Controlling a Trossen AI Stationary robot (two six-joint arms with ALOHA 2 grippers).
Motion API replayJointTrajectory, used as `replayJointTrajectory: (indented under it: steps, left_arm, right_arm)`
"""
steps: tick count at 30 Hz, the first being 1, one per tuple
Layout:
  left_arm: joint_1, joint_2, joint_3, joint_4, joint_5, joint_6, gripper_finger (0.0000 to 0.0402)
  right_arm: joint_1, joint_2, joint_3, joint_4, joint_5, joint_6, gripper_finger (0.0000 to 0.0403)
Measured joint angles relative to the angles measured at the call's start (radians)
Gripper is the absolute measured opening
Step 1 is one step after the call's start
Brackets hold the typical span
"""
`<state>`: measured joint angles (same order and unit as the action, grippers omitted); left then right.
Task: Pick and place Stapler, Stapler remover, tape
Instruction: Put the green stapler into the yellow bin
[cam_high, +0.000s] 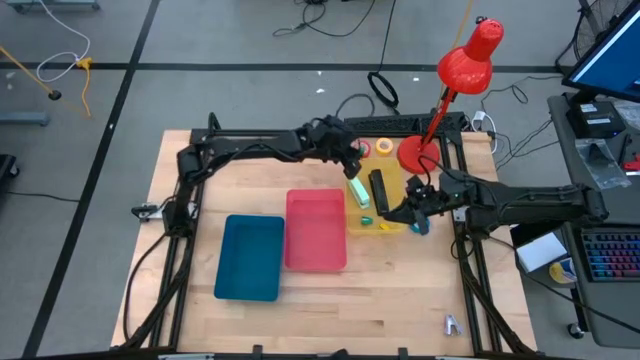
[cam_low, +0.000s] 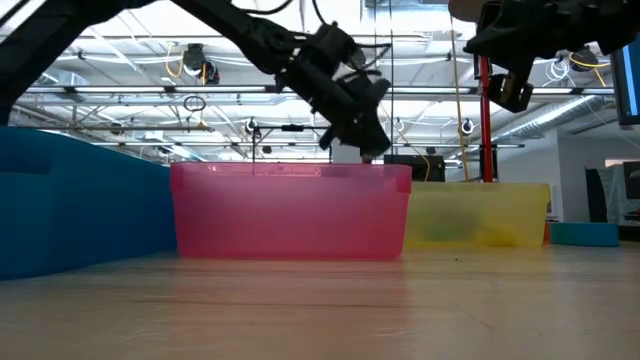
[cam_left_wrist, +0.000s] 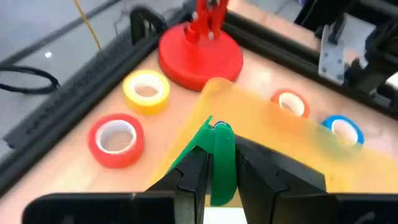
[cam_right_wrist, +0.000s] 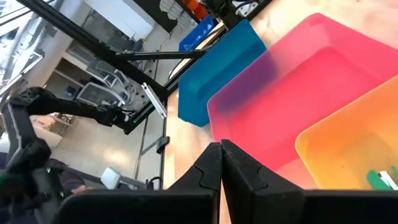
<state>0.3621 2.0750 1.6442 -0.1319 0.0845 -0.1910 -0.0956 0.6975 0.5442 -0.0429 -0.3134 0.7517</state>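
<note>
The left claw (cam_left_wrist: 214, 180) is hanging above the near corner of the translucent yellow plastic tray (cam_high: 392, 222), its two dark fingers clamped on a slim green plastic piece (cam_left_wrist: 221, 158) that is standing upright between them; judging by its shape this is probably the staple remover, though that is not certain. Beyond this claw, on the wooden desk (cam_high: 400, 300), the four small tape rolls are lying: the red tape ring (cam_left_wrist: 116, 140) and the yellow tape ring (cam_left_wrist: 147, 90) off to one side of the fingers, near the round red lamp base (cam_left_wrist: 200, 57), and the orange tape ring (cam_left_wrist: 290, 103) and blue tape ring (cam_left_wrist: 342, 130) showing past the tray's far wall. None of them is touching the claw.

The right claw (cam_right_wrist: 221, 165) is hovering with its fingers pressed together on nothing, over the side of the yellow tray away from the pink rectangular plastic tray (cam_high: 316, 230); the blue rectangular plastic tray (cam_high: 250, 258) is lying further out beyond the pink one. A dark elongated object (cam_high: 379, 190), likely the stapler, is resting in the yellow tray between the two claws.

The step in hand appears to be carrying the green piece to its tray. The next move is calling for the left claw to settle over the chosen tray, come lower and part its fingers, keeping clear of the right arm close beside it.
</note>
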Motion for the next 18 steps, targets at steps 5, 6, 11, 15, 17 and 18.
replayJointTrajectory:
  steps: [5, 6, 11, 15, 17, 18]
  left_arm:
    - [-0.015, 0.093, 0.13, -0.112, -0.001, 0.041, 0.0076]
    - [-0.018, 0.113, 0.166, -0.155, -0.008, 0.056, 0.0076]
    - [-0.025, 0.211, 0.335, -0.373, -0.048, 0.123, 0.0076]
    - [-0.026, 0.252, 0.38, -0.425, -0.06, 0.136, 0.0076]
    - [-0.026, 0.263, 0.38, -0.426, -0.06, 0.136, 0.0076]
    - [-0.026, 0.267, 0.38, -0.427, -0.06, 0.136, 0.0076]
  right_arm:
    - [0.0, 0.0, 0.0, 0.0, 0.0, 0.0, 0.0]
    - [0.0, 0.0, 0.0, -0.001, 0.0, 0.001, 0.0]
    - [0.0, 0.0, 0.0, 0.0, 0.0, 0.007, 0.0]
    - [0.0, 0.0, 0.0, 0.0, 0.001, -0.004, 0.0]
    - [0.0, 0.0, 0.0, 0.001, 0.002, -0.009, 0.0]
    - [0.0, 0.0, 0.0, 0.001, 0.002, -0.011, 0.0]
